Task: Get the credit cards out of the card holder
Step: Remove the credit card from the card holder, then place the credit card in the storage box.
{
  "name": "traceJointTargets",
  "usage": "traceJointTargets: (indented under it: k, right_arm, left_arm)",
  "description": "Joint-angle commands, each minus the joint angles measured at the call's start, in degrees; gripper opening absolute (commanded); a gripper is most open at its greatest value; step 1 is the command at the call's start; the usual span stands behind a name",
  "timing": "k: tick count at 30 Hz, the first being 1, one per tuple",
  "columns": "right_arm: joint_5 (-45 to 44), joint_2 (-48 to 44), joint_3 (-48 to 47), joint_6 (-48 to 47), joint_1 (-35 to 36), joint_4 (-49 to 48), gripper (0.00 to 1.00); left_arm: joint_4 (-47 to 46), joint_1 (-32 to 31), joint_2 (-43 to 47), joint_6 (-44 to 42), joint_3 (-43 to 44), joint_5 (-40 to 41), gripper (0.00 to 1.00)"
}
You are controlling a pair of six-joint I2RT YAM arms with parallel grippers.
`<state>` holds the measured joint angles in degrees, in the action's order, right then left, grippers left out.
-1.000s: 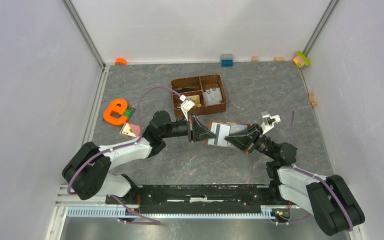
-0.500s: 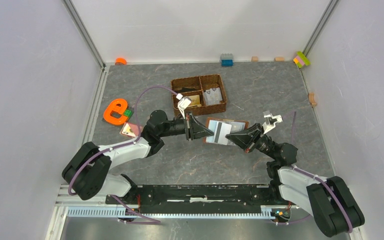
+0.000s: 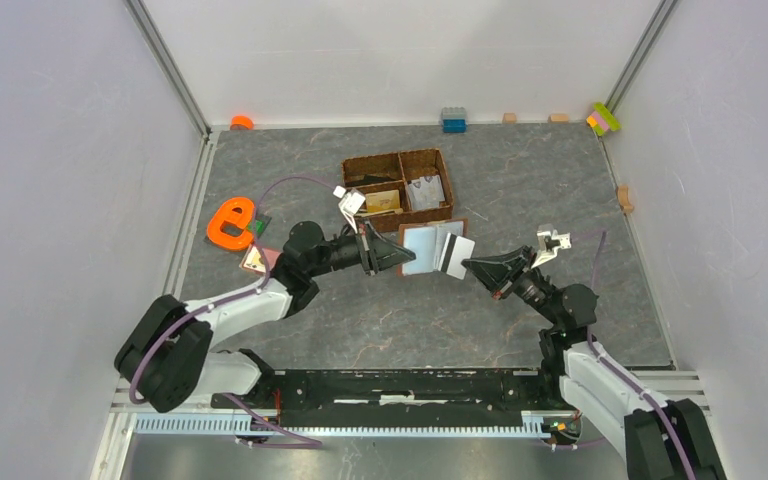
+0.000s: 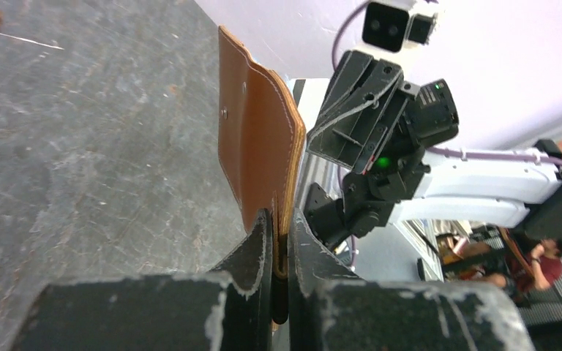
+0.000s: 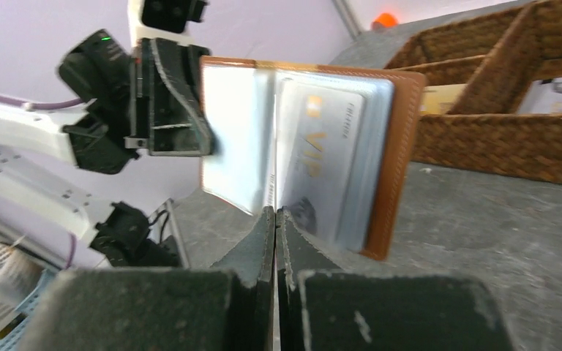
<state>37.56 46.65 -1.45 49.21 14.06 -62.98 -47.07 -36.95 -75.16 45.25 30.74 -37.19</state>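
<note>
Holder point(image 3: 422, 248) hangs open in mid-air, its left edge clamped by the left gripper point(image 3: 398, 257). Its cards point(image 5: 320, 157) look thin, stiff and slick in clear sleeves, best pinched by an exposed edge. The right gripper point(image 3: 469, 264) is clenched beside them; whether it has caught anything is unclear.

Card holder point(image 3: 418, 247): one
Credit cards point(image 3: 457, 256): you can see at least three
Basket point(image 3: 396, 156): one
Orange letter point(image 3: 230, 222): one
</note>
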Motion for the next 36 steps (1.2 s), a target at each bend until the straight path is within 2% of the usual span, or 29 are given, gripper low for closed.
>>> traceJointTargets:
  k: [1,4,9,13,16,21,25,36]
  right_arm:
    - [-6.28,-3.62,-1.24,-7.34,-0.44,10.97,0.0]
    - [-8.07,-5.25,-1.45,-8.94,-0.41,13.44,0.0]
    - [-9.29,-5.61,-2.03,-10.49,-0.46,15.5,0.0]
    - [-11.93,-4.67,-3.47,-12.96,-0.44,19.1,0.0]
    - [-14.74,-1.93,-5.62,-14.88,-0.32,21.93,0.0]
    - [-12.91,10.02,-13.95,-14.76,-0.35,26.07,0.0]
    - [-11.02,21.36,-24.54,-16.43,0.0,32.18,0.0]
    - [-9.61,39.97,-50.62,-21.68,3.06,47.38,0.0]
  left_arm:
    - [3.7,0.55,5.31,-3.62,-0.31,7.95,0.02]
    - [8.27,0.8,8.59,-5.57,-1.24,14.46,0.02]
    - [11.75,1.31,12.66,-7.54,-2.33,19.82,0.02]
    - [19.66,1.44,17.07,-8.84,-2.98,31.03,0.02]
    - [20.69,1.53,20.75,-9.34,-4.56,35.63,0.02]
    - [23.65,1.48,25.28,-9.28,-5.69,41.11,0.02]
    - [27.56,1.53,27.53,-8.89,-5.87,45.45,0.02]
    - [29.12,1.5,31.33,-5.97,-7.6,48.22,0.02]
